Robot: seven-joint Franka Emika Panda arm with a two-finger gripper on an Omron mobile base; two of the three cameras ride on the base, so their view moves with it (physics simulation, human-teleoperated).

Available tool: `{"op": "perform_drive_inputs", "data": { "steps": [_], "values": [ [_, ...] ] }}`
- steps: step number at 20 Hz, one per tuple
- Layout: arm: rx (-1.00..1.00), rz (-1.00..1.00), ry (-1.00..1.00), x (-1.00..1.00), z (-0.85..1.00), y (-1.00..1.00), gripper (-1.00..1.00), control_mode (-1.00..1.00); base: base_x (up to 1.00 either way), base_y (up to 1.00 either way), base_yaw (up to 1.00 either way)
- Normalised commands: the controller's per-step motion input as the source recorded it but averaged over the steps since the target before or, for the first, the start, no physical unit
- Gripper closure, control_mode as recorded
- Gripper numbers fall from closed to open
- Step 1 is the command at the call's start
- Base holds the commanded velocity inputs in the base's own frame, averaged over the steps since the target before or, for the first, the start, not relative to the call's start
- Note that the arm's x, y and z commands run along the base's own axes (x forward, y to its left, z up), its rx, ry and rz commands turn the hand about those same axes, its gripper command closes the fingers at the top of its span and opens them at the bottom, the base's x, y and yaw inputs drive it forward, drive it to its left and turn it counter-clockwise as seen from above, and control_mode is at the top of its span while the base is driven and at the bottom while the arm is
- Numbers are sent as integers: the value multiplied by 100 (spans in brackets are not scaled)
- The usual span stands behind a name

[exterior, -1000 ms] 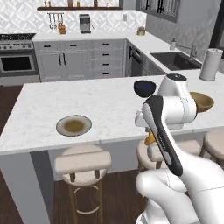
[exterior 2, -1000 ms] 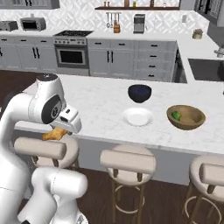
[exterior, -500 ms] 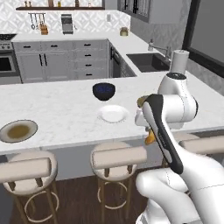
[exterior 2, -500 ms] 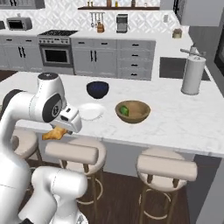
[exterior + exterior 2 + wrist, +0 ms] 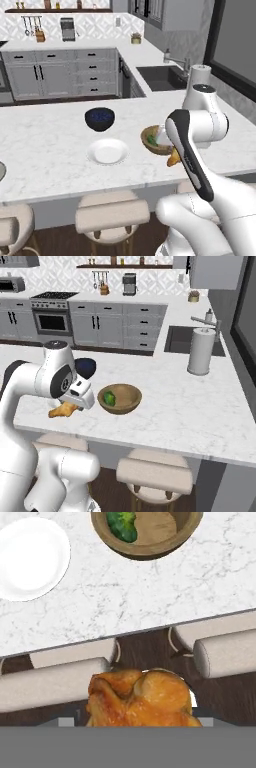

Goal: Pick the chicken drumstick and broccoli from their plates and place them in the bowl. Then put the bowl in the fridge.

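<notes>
The gripper (image 5: 67,406) is carrying the drumstick (image 5: 141,698) low in the frame, and ideally it is rising over the bowl (image 5: 147,533), top centre, before releasing.

left base: behind-left of claw (image 5: 174,159), facing counter (image 5: 45,150) | right base: behind-right, same counter | hand: looks down past claw, close; all share bowl (image 5: 150,534)

I can read no writing, label, brand, number or sign anywhere I look
</notes>
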Motion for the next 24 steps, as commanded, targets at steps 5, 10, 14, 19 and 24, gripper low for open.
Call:
{"op": "perform_drive_inputs", "data": {
  "steps": [5, 10, 14, 19, 24],
  "values": [
    [0, 0, 0, 0, 0, 0, 100, 100, 43, -31, 4],
    [0, 0, 0, 0, 0, 0, 100, 100, -18, -19, 12],
    [0, 0, 0, 0, 0, 0, 100, 100, -35, -54, 10],
    [0, 0, 0, 0, 0, 0, 100, 100, 13, -48, 8],
    [2, 4, 0, 78, -6, -43, 100, -100, 15, -12, 0]
  ]
}}
